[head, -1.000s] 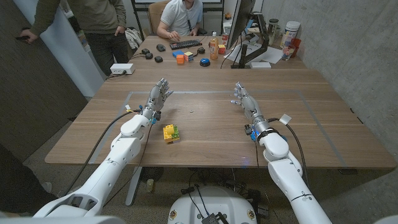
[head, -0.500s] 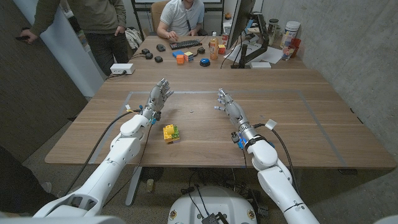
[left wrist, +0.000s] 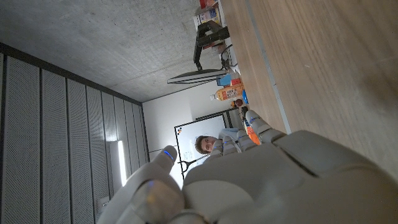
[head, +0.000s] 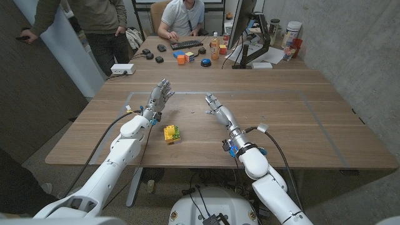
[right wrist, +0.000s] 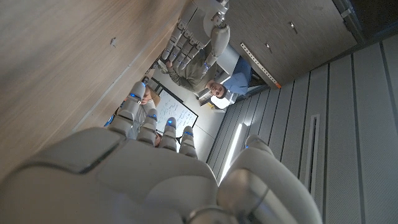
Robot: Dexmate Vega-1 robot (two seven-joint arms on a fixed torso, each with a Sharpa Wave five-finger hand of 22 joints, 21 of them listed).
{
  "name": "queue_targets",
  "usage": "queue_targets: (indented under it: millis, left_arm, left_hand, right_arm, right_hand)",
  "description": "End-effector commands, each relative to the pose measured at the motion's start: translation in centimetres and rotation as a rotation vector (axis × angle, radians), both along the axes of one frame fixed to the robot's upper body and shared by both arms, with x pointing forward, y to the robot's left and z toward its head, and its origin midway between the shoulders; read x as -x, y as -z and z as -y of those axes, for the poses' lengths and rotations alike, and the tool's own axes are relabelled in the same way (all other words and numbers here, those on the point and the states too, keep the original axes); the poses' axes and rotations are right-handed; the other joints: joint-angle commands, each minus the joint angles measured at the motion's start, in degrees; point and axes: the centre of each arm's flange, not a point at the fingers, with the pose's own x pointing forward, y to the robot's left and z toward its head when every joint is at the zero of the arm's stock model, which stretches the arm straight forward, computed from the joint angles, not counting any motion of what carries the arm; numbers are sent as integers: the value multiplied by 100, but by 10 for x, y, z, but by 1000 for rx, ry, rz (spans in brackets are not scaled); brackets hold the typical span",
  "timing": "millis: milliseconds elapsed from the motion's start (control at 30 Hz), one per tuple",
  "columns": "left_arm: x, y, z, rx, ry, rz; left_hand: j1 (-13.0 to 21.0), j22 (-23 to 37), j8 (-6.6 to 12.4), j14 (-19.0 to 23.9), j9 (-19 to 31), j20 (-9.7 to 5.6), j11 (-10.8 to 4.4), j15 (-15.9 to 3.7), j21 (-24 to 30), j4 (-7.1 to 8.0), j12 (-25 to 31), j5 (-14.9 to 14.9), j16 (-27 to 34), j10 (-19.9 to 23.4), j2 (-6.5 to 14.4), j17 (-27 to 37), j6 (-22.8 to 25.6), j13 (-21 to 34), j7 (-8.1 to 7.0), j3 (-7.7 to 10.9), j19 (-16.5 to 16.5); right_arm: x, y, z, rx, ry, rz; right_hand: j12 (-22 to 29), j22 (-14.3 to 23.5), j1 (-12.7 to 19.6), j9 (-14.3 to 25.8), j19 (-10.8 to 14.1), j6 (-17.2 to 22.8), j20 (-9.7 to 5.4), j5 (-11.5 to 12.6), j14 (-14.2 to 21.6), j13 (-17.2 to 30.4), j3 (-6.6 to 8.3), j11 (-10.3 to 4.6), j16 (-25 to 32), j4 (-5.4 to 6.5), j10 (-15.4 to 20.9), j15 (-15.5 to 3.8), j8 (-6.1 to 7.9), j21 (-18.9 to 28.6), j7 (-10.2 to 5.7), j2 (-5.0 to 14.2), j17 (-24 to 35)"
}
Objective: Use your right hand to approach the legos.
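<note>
Wooden counter (head: 294,134) carrying a small yellow-and-green block cluster, with both robot hands hovering empty.

Yellow and green plastic legos (head: 172,133) are sitting near the counter's front edge, between the two arms and closer to the left one. Right hand (head: 216,107) is reaching out over the middle of the counter, up and to the right of the legos and well apart from them, its fingers (head: 208,99) spreading and holding nothing. Left hand (head: 160,97) is standing just behind the legos on the left, fingers also spreading and holding nothing. Beyond the far edge, a seated person in a white shirt (head: 182,17) is working at a black keyboard (head: 187,45), and a standing person in a dark jacket (head: 100,15) is waiting on the left.
</note>
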Motion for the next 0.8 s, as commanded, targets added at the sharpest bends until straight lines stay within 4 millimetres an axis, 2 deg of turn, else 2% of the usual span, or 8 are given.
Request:
queue_targets:
  millis: [33,167,300,400,467,500,667,800]
  left_arm:
    - [5,2,-1,-1,6,7]
    - [7,3,-2,1,3,8]
    - [9,4,-4,6,0,7]
    - [10,5,-4,7,0,7]
    - [11,5,-5,10,-2,7]
    - [11,6,-5,11,-2,7]
    - [12,6,-5,17,1,8]
    - [12,5,-5,17,2,9]
  left_hand:
    - [8,18,32,-154,16,-172,-15,13,-38,-9,35,42,21,-394,677,9,-388,20,6,21,8]
    - [8,18,30,-153,16,-167,-7,15,-45,-9,35,42,20,-394,676,8,-390,20,10,21,9]
    - [8,18,30,-145,16,-169,-11,11,-52,-9,35,43,22,-393,676,8,-391,20,10,21,12]
    - [8,18,31,-140,16,-165,-15,8,-58,-9,36,43,22,-390,676,8,-388,20,7,21,15]
    - [7,18,31,-140,16,-163,-9,10,-66,-9,38,43,21,-384,676,8,-388,20,14,20,16]
    - [7,18,31,-139,16,-168,-10,8,-67,-9,37,43,21,-384,676,8,-386,20,14,20,17]
    - [6,18,32,-134,16,-165,-8,9,-74,-8,37,43,22,-382,675,7,-385,20,16,19,26]
    - [6,19,32,-135,16,-167,-2,7,-82,-8,37,43,20,-382,675,7,-384,20,14,18,28]
  right_arm:
    - [14,18,-35,207,133,145]
    - [19,18,-44,307,210,230]
    - [26,17,-53,395,286,316]
    - [29,17,-59,457,322,362]
    - [32,18,-62,498,364,404]
    - [33,18,-64,519,376,414]
    - [37,20,-70,589,409,452]
    - [37,21,-77,663,420,457]
  right_hand:
    - [31,9,139,17,76,118,-12,26,29,16,40,33,-11,-73,66,19,49,-53,4,12,24]
    - [28,2,384,14,90,379,1,19,-18,13,119,-36,-66,-179,117,0,115,-184,-141,132,24]
    - [-9,-2,551,16,31,369,3,-2,-36,14,158,-124,-91,-269,45,-44,87,-301,-199,156,25]
    - [-27,1,735,21,14,355,1,-15,-34,17,157,-298,-116,-397,-34,-93,61,-420,-303,79,28]
    - [-27,6,925,28,36,349,0,-1,-32,21,165,-515,-138,-518,-104,-103,43,-524,-430,23,32]
    - [-19,7,1016,32,47,304,0,10,-41,24,175,-559,-149,-572,-117,-126,22,-567,-530,9,34]
    - [-22,8,1225,43,44,192,5,44,-173,33,195,-625,-205,-694,-215,-112,-15,-678,-631,-29,38]
    - [-33,6,1331,50,-4,225,10,65,-286,38,197,-683,-229,-751,-318,-110,-3,-780,-811,-46,43]
